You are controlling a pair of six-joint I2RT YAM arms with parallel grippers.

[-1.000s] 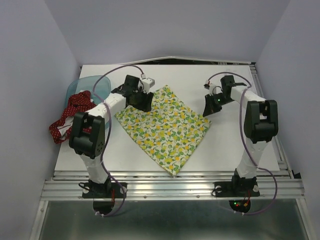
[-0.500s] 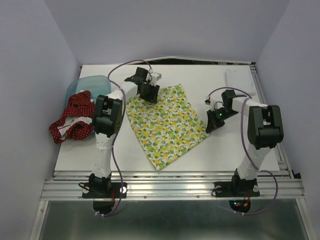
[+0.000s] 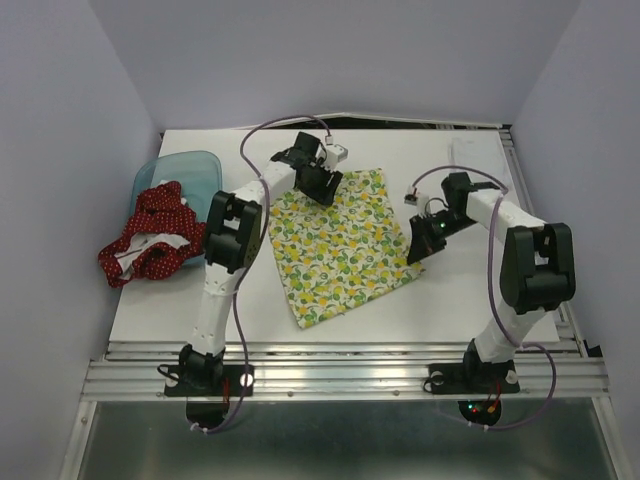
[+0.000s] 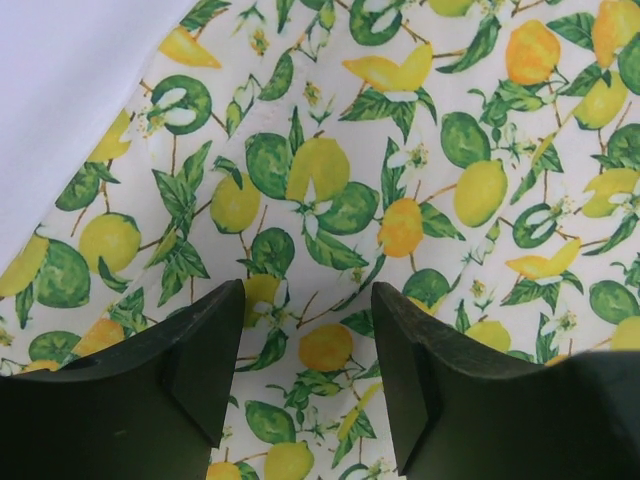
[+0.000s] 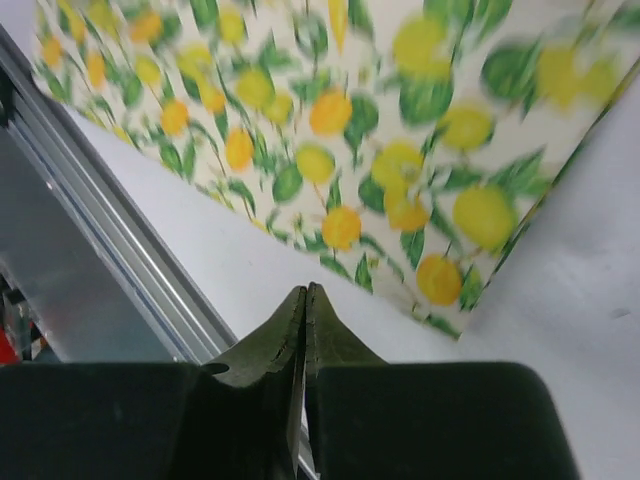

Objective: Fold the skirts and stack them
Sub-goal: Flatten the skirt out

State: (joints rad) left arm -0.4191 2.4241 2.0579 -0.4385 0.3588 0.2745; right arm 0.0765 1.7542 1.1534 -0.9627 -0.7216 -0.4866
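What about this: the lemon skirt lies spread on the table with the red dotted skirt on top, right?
No. The red dotted skirt lies bunched by the blue bin at the table's left edge, apart from the spread lemon skirt; the top external view shows it.

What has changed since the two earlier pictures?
The left gripper moved right and away from the bases, jaws open over the lemon skirt, which turned: its far corner swung right, its near corner left. The right gripper, shut, came nearer the bases, beside the skirt's right edge. The red skirt and blue bin stayed in place.
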